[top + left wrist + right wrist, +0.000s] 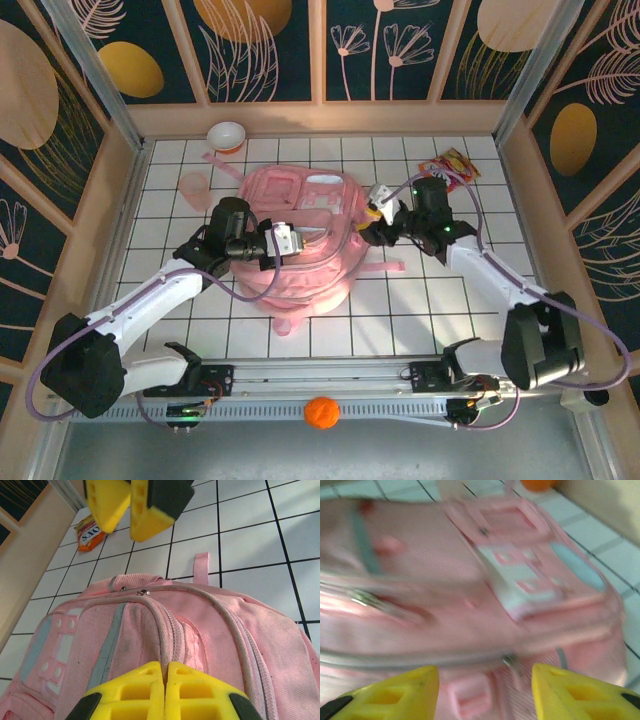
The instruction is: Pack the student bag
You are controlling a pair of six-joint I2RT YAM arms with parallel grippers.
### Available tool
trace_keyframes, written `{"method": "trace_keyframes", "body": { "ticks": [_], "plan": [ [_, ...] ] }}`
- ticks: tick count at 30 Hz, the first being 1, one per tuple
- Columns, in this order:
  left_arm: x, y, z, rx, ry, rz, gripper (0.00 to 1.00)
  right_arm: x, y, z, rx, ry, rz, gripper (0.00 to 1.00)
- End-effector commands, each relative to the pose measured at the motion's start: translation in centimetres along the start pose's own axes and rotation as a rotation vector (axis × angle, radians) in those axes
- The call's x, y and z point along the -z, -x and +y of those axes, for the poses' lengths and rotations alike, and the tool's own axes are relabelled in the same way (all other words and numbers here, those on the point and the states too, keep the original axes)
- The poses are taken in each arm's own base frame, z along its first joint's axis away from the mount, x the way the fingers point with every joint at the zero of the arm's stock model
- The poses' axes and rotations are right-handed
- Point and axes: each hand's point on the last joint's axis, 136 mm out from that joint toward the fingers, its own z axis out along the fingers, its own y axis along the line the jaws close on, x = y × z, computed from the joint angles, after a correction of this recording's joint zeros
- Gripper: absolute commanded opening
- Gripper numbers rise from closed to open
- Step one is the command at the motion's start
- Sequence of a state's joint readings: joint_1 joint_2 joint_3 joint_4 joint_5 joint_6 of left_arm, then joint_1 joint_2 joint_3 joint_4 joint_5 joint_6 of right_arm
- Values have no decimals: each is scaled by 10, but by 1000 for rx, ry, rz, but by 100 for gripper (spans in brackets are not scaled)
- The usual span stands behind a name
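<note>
Currently the pink backpack (310, 280) lies flat in the middle of the white gridded table (400, 310), between my two arms, its front panels facing up. My left gripper (165, 680) is clenched, the yellow fingers pressed together at the bag's curved zip seam. I see the bag's fabric pinched between them, though the finger bases are cut off at the edge of the wrist view. My right gripper (485, 680) is released, its fingers standing apart with nothing between them, hovering over the opposite side of the bag. That wrist view is blurred, so finer detail is lost. A zip pull (144, 592) sits at the top of the seam, and the seam reads as closed from here. Loose items lie on the table outside the bag: a snack packet (450, 165) at the far right, a pink cup (194, 188) and a bowl (227, 136) at the far left, and an orange ball (321, 412) at the near edge. Judgement: packing is at an early stage. Nothing is visibly inside, a compartment wants opening, and every item remains to be loaded.
</note>
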State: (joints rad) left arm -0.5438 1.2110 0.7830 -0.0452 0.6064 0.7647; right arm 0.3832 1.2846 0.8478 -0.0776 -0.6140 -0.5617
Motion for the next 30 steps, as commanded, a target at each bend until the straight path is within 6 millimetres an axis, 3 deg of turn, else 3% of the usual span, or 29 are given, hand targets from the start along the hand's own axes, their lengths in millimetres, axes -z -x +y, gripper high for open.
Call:
{"method": "trace_keyframes", "body": {
  "ticks": [1,4,11,15,19,25,30],
  "plan": [
    [9,43,4,-82,-1,-171,0,-15,8,32,16,117,-33,53],
    [10,44,4,-87,-3,-177,0,-29,11,43,36,176,-27,53],
    [10,46,0,-98,-22,-192,0,-56,13,45,44,240,-31,54],
    [9,43,12,-64,40,-171,0,-54,8,62,33,347,-2,49],
    [8,40,30,-35,129,-145,0,-41,1,78,-1,407,39,40],
    [7,48,33,-18,128,-185,0,-45,4,71,-36,361,22,18],
    [6,39,51,27,214,-133,0,-43,6,77,-78,410,27,5]
  ]
}}
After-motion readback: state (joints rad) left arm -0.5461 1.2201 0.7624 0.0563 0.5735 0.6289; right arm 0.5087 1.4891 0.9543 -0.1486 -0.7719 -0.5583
